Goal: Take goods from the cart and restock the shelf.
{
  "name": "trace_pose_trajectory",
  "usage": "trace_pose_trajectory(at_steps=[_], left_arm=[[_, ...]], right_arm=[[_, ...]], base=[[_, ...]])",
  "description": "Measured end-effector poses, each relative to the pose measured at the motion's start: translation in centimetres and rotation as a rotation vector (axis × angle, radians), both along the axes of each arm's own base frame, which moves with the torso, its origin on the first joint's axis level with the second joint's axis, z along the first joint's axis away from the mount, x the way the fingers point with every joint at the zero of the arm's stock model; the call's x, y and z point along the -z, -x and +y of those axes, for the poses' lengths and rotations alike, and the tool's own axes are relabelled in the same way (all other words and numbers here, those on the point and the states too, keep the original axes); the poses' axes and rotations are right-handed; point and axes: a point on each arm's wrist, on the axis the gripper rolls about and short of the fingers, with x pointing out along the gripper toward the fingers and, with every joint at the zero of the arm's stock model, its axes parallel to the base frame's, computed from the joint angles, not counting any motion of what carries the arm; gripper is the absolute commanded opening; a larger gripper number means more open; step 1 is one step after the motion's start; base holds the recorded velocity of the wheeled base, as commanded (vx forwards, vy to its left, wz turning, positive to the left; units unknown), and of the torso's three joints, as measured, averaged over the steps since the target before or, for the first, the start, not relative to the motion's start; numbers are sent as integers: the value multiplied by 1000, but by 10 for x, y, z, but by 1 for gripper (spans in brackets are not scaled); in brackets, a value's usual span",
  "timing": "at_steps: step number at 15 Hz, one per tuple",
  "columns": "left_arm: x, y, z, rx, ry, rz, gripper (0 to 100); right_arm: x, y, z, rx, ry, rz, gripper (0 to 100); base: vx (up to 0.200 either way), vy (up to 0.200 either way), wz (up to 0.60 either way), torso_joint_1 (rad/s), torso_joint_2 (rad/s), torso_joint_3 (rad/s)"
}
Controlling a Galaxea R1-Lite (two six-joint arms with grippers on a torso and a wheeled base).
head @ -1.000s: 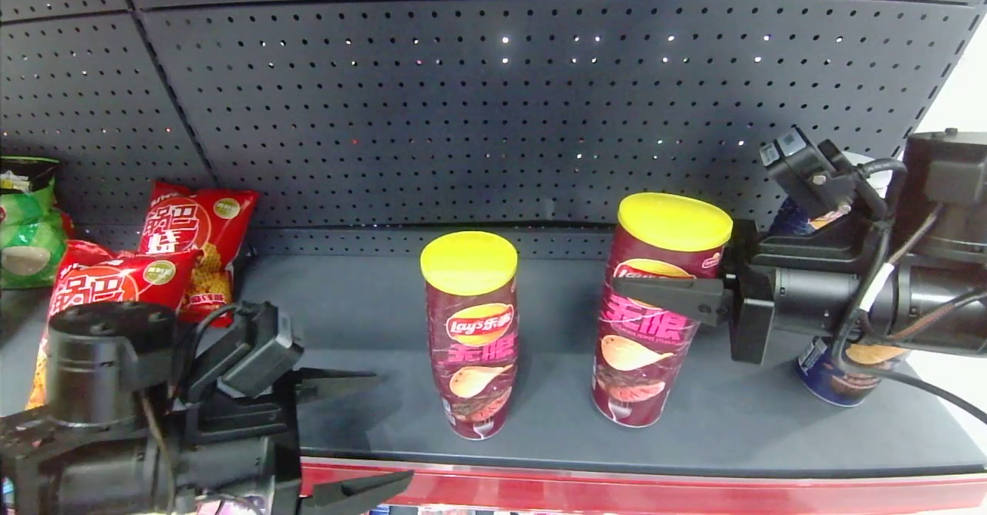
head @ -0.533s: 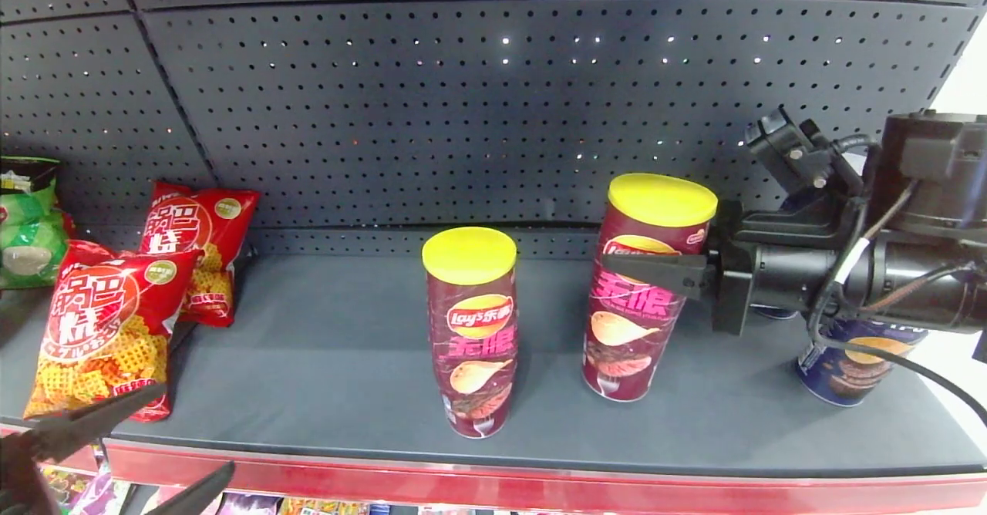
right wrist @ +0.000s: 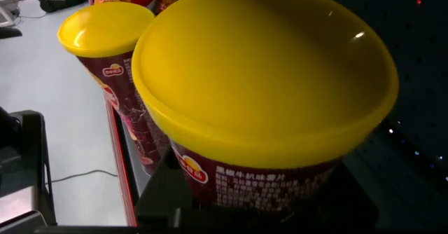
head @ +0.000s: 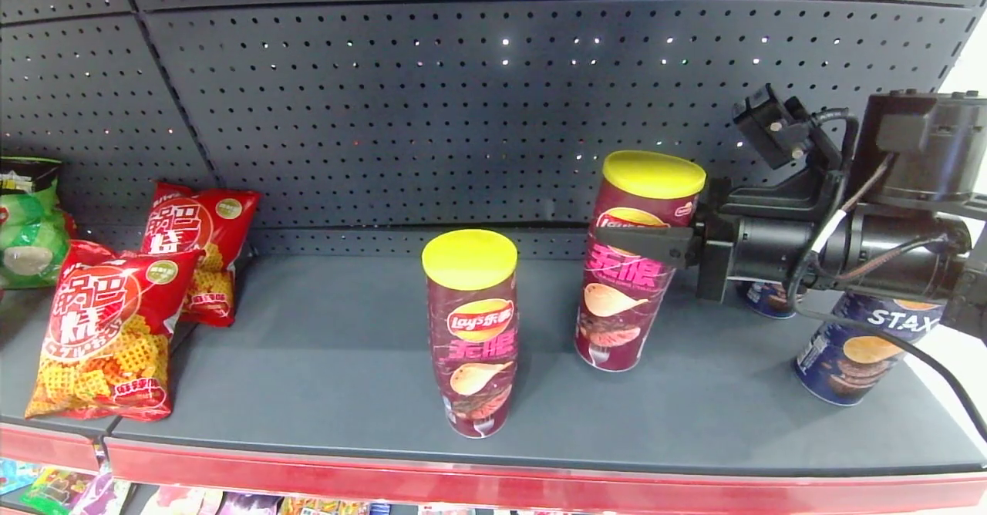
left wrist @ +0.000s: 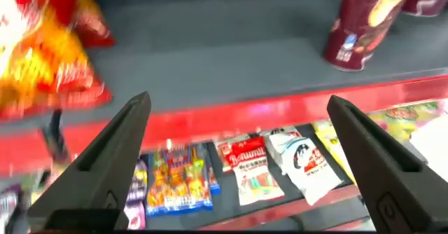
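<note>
The right gripper [head: 641, 242] pinches a maroon chip can [head: 626, 299] high on its body, just under the yellow lid [right wrist: 266, 73], with one finger across the label. The can is tilted, its top leaning to the right. Whether its base touches the shelf [head: 347, 361] I cannot tell. Open deck lies in front of it up to the red front lip [head: 540, 486], and a narrower strip lies behind it up to the perforated back panel [head: 463, 114].

A second maroon can [head: 472, 334] stands upright to its left and nearer the lip, with a clear gap between the two. To the right, close under the right arm, are two blue cans [head: 852, 357]. The front one stands near the shelf's right end. A wide bare stretch separates the standing can from the red snack bags [head: 108, 322] and the green bag [head: 27, 230] at the left end.

The left gripper [left wrist: 239, 101] hangs with its fingers spread wide, before the lip, over packets [left wrist: 266, 171] on a lower tier.

Over the last second the held can has travelled from near the lip toward the back panel, and the left gripper has drawn back from the shelf.

The cans are glossy printed cylinders with smooth plastic lids, the bags crinkled foil, and the shelf matte grey metal.
</note>
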Motion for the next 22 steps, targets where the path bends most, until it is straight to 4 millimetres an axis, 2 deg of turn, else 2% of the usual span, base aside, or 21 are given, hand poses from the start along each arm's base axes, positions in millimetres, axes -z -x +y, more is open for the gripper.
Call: trace_pose_trajectory(at_steps=[3, 9, 18, 22], left_arm=[[5, 6, 2, 112, 4, -8, 100], [8, 8, 6, -43, -6, -38, 100], [8, 8, 7, -156, -3, -41, 100], [8, 7, 11, -319, -44, -36, 100]], right_arm=[[0, -1, 0, 2, 0, 0, 0], [0, -2, -2, 9, 0, 1, 0], [0, -4, -7, 26, -1, -1, 0], [-1, -4, -8, 28, -2, -4, 0]], base=[[0, 0, 0, 0, 0, 0], [0, 0, 0, 0, 0, 0], [0, 0, 0, 0, 0, 0], [0, 0, 0, 0, 0, 0]])
